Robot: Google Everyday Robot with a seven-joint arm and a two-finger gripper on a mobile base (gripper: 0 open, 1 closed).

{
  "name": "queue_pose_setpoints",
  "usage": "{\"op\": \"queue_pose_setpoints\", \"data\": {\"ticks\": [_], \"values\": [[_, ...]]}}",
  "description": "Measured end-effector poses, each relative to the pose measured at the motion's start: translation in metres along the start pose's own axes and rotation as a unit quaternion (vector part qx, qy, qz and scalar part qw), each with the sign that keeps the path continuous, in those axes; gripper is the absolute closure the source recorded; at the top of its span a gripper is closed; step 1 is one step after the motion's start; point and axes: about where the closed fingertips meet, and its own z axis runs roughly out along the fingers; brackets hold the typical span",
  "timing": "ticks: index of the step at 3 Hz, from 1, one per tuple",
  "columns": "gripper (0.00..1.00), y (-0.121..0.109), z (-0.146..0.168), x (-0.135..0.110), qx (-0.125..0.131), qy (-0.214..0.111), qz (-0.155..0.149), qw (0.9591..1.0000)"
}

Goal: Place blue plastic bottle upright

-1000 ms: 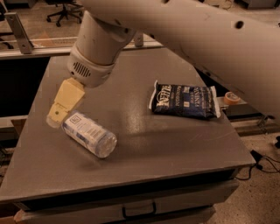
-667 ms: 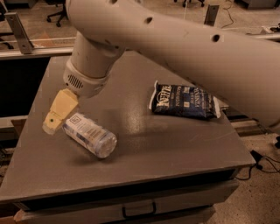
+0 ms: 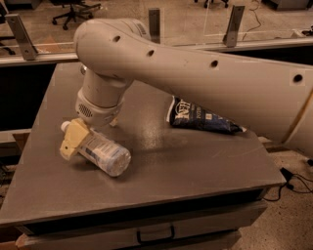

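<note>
The blue plastic bottle (image 3: 103,155) lies on its side on the grey table (image 3: 195,166), left of centre. Its white cap (image 3: 65,126) points to the back left and its base points toward the front right. My gripper (image 3: 73,141) is low over the table at the bottle's neck end, right against the bottle just behind the cap. My thick arm reaches in from the right and hides the part of the bottle under the wrist.
A dark blue snack bag (image 3: 200,117) lies flat on the table's right side, partly under my arm. The table's front edge has a drawer handle (image 3: 155,235). Behind the table run a rail and posts (image 3: 19,30), with an office chair (image 3: 73,10) beyond.
My arm has swung lower and further over the table. The gripper has come down from beside the bottle's cap end to lie against its neck. The bottle has not moved.
</note>
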Motion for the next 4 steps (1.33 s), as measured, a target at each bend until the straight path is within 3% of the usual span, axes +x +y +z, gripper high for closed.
{"op": "queue_pose_setpoints", "data": {"ticks": [3, 4], "values": [[0.87, -0.003, 0.001, -0.006, 0.002, 0.003, 0.009, 0.9999], [1.0, -0.016, -0.048, -0.027, 0.027, -0.059, -0.02, 0.9977]]}}
